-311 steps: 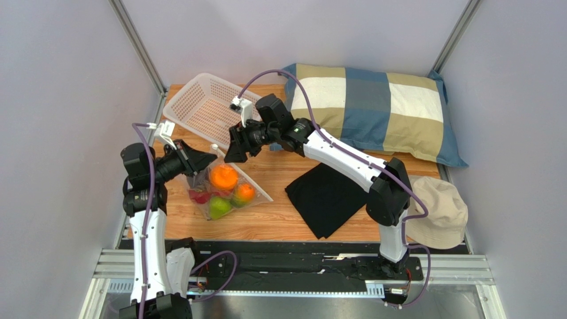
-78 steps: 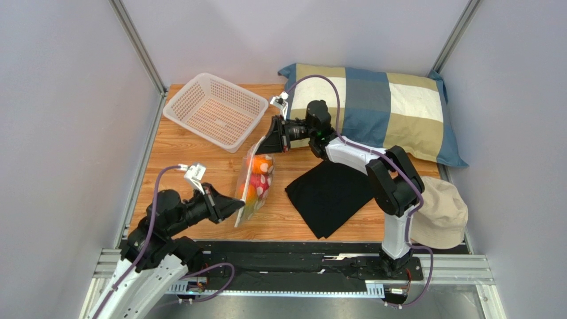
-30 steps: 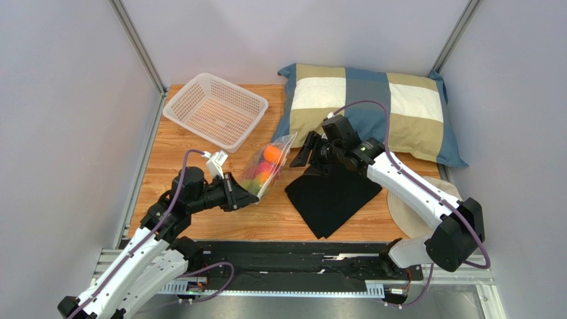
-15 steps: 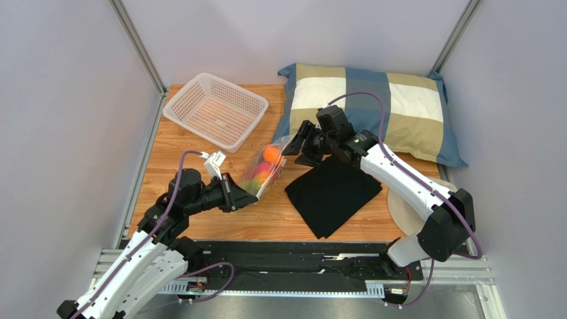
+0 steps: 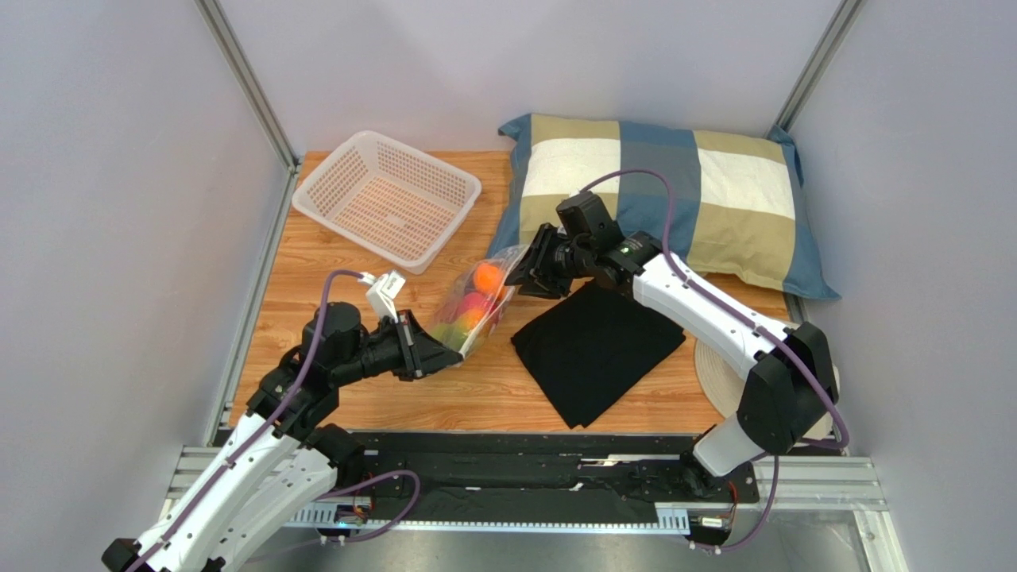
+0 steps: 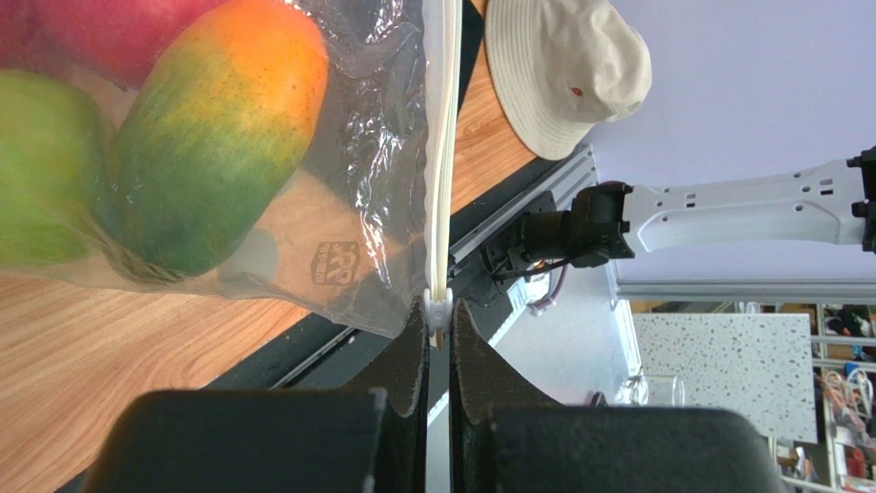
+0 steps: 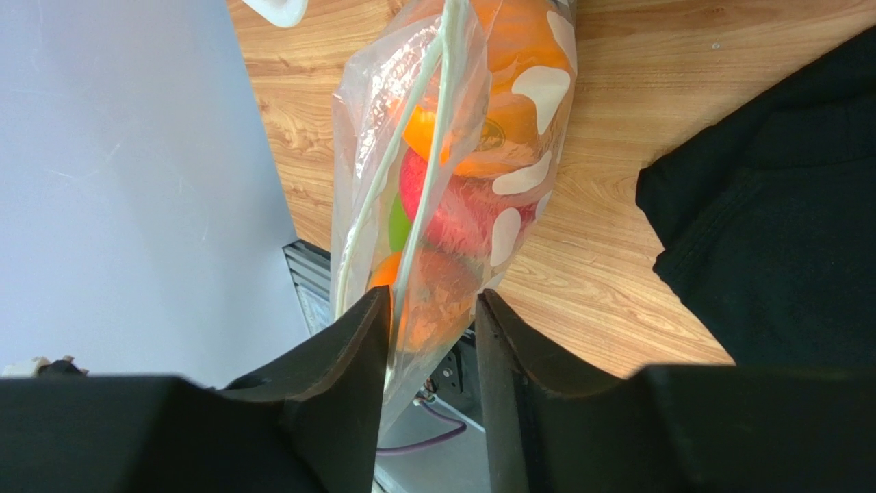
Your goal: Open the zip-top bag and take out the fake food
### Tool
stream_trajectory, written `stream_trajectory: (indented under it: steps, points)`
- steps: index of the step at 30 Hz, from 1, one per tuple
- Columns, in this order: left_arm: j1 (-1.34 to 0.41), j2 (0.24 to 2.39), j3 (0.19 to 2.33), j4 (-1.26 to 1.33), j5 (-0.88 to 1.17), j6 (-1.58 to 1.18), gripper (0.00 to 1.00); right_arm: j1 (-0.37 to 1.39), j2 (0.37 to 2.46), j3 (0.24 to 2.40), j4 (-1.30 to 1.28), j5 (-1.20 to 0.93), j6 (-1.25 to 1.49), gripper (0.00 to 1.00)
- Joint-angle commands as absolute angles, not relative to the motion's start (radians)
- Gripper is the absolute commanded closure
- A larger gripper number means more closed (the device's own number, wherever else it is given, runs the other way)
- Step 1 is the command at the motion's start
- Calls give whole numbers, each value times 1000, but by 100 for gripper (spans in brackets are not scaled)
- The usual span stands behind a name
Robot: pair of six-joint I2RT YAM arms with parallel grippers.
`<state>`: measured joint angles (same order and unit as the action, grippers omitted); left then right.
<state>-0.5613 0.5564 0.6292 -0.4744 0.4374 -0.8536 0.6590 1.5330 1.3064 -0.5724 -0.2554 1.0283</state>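
The zip-top bag (image 5: 478, 304) hangs tilted above the wooden table, stretched between my two grippers, white polka dots on one face (image 7: 514, 113). The fake food is inside: an orange-green fruit (image 6: 216, 134), a green one (image 6: 41, 175), and orange and red ones (image 7: 452, 205). My left gripper (image 5: 438, 353) is shut on the white zip strip's near end (image 6: 440, 303). My right gripper (image 5: 529, 272) is open at the bag's far end. In the right wrist view its fingers (image 7: 355, 349) stand on either side of the bag with gaps showing.
A white lattice basket (image 5: 388, 197) sits at the back left. A checked pillow (image 5: 669, 197) lies at the back right. A black cloth (image 5: 591, 352) lies right of the bag. A beige hat (image 6: 566, 67) sits by the right arm's base.
My right gripper has swung right from near the basket's front edge to the bag's far end, and its open fingers now straddle it. The left gripper and the bag have moved toward the middle of the table.
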Motion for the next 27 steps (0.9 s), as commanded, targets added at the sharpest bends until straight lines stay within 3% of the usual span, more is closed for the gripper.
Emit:
stream_trajectory:
  steps: [1, 2, 3, 4, 6, 8, 22, 25, 26, 27]
  points:
    - [-563, 554, 661, -437, 465, -825, 100, 680, 1572, 1350, -522, -264, 1022, 68]
    - [-564, 555, 669, -434, 482, -803, 100, 689, 1584, 1371, -528, -268, 993, 84]
    - [-565, 555, 702, -442, 476, -789, 98, 693, 1595, 1399, -546, -270, 970, 93]
    - [-565, 555, 728, -503, 456, -775, 87, 696, 1606, 1442, -619, -261, 944, 100]
    - [-565, 552, 806, -584, 372, -733, 52, 732, 1637, 1575, -696, -214, 830, 100]
    - [-564, 575, 851, -617, 307, -707, 35, 768, 1672, 1681, -802, -195, 781, 100]
    - [-565, 913, 1045, -715, 125, -626, 30, 844, 1691, 1764, -865, -291, 884, 100]
    - [-564, 956, 1075, -808, 2, -612, 44, 844, 1672, 1764, -873, -304, 873, 100]
    - [-561, 965, 1081, -825, -52, -603, 61, 844, 1663, 1767, -882, -308, 850, 100]
    - [-563, 979, 1088, -854, -76, -600, 71, 844, 1663, 1772, -894, -316, 836, 100]
